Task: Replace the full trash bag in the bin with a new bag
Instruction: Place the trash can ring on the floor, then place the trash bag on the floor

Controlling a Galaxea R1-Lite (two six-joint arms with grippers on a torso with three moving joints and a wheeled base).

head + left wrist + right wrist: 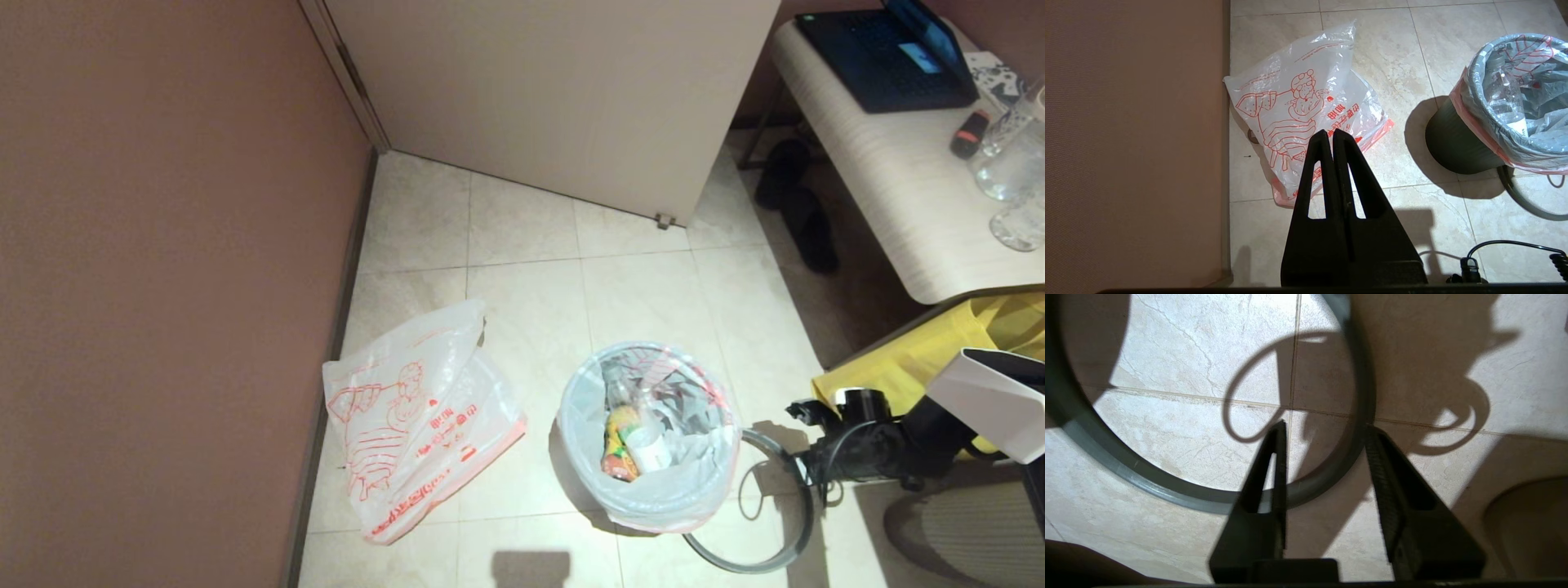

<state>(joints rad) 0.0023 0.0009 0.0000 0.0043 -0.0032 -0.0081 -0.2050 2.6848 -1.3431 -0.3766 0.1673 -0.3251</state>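
The full trash bag (682, 490) lines the bin (1457, 143), its rim folded over the edge, with a bottle and a yellow-orange packet inside. The bin's grey hoop (788, 547) is off and lies on the floor against the bin's right side. The new bag (416, 416) with the red cartoon drawing lies flat by the left wall. My right gripper (800, 445) is low over the hoop (1147, 477) and open (1325, 426), with the hoop's curve passing below and between its fingers, nothing gripped. My left gripper (1329, 132) is shut and empty, held high and back from the new bag (1298, 102).
A brown wall (163, 286) bounds the left side and a pale door (555, 98) stands behind. At the right are a table (898, 204) with a laptop and glasses, black slippers (804, 212) below it, and a yellow tote (922, 359).
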